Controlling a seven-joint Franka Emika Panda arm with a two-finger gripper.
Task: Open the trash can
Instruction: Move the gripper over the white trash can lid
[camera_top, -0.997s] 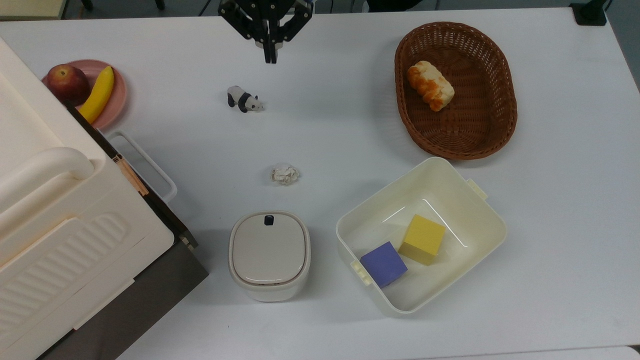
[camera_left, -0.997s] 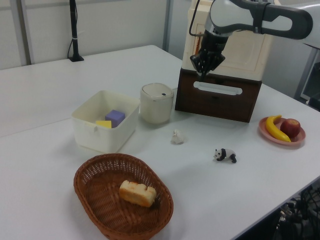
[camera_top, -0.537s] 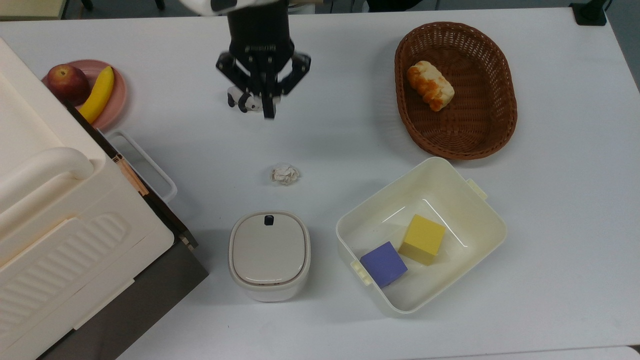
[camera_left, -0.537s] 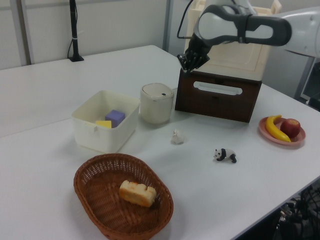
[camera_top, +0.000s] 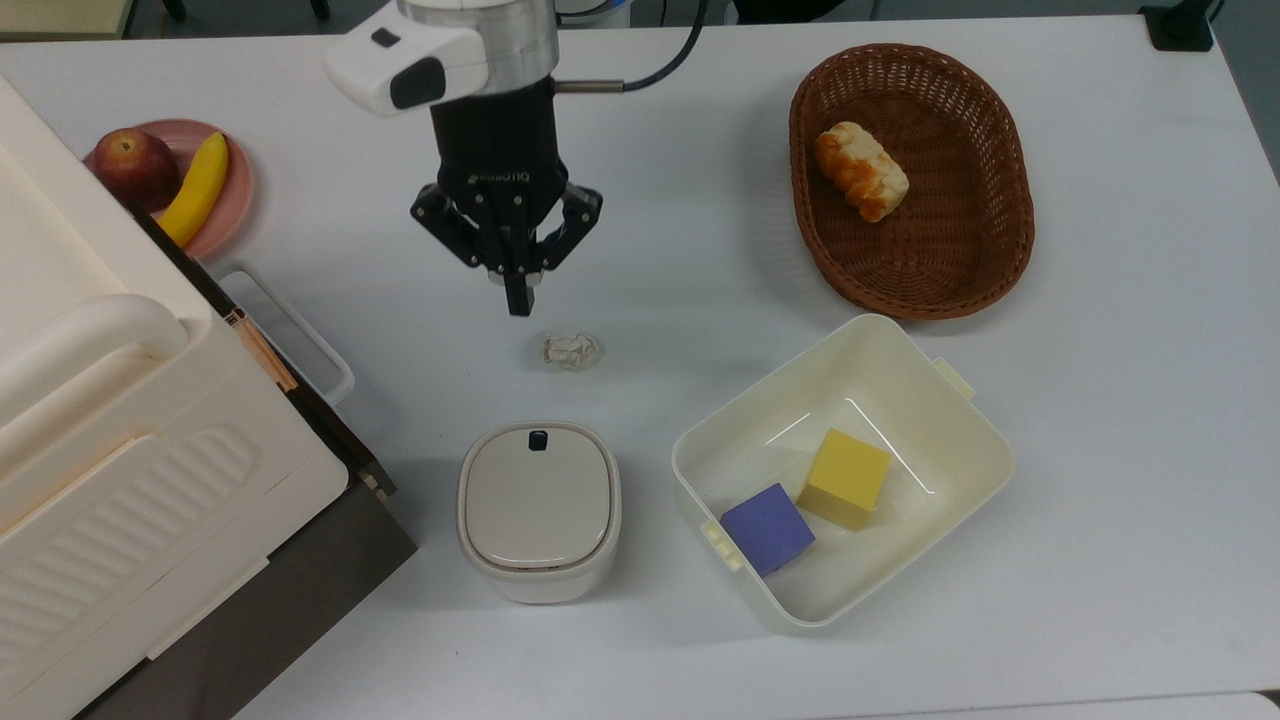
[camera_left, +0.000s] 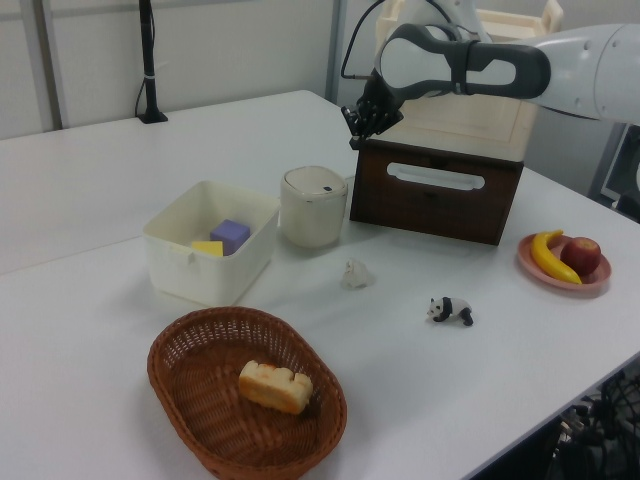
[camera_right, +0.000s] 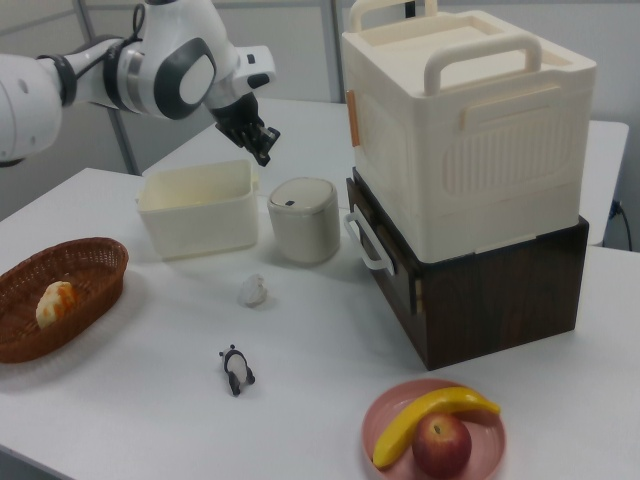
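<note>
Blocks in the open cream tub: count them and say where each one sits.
2. The purple block lies by the tub's clip-side wall, toward the top view's lower left; the yellow block sits beside it, nearer the middle. None seems hidden.

My arm (camera_left: 470, 68) has glossy white shells with dark grey joint bands, and a black cable (camera_top: 655, 72) loops off its silver wrist ring. The gripper (camera_top: 519, 300) is all black, with faint pale lettering across its body above angular linkage fingers.
</note>
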